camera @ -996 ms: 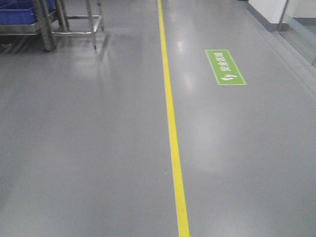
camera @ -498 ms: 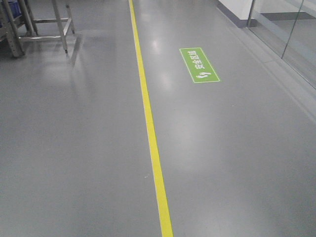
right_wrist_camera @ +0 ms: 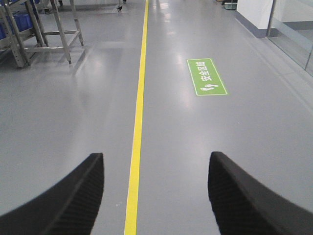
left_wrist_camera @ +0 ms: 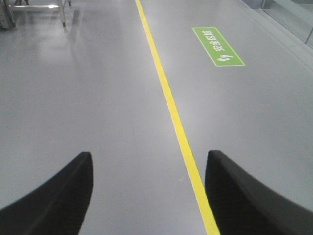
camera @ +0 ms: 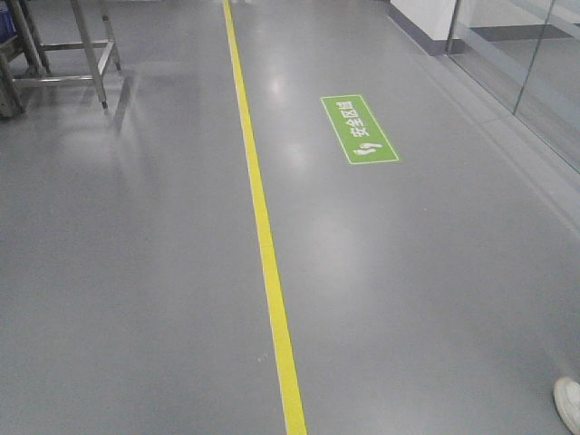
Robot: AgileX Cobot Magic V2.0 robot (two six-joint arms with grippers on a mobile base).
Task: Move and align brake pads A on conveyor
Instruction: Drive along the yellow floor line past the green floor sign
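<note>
The brake pads A and the conveyor are out of view in every frame; only grey workshop floor shows. My left gripper (left_wrist_camera: 149,159) is open, its two black fingers wide apart above the floor with nothing between them. My right gripper (right_wrist_camera: 156,159) is open too, empty, with the yellow line passing between its fingers. Neither gripper appears in the front view.
A yellow floor line (camera: 263,236) runs away from me, and a green floor sign (camera: 359,130) lies to its right. A steel rack (camera: 63,50) stands at the far left, with blue bins (right_wrist_camera: 19,19). A glass partition (camera: 535,63) lines the right. A white shoe (camera: 569,403) shows bottom right.
The front view has swung: the yellow line and green sign shifted left, the steel rack slid towards the left edge, and a white shoe came into view bottom right.
</note>
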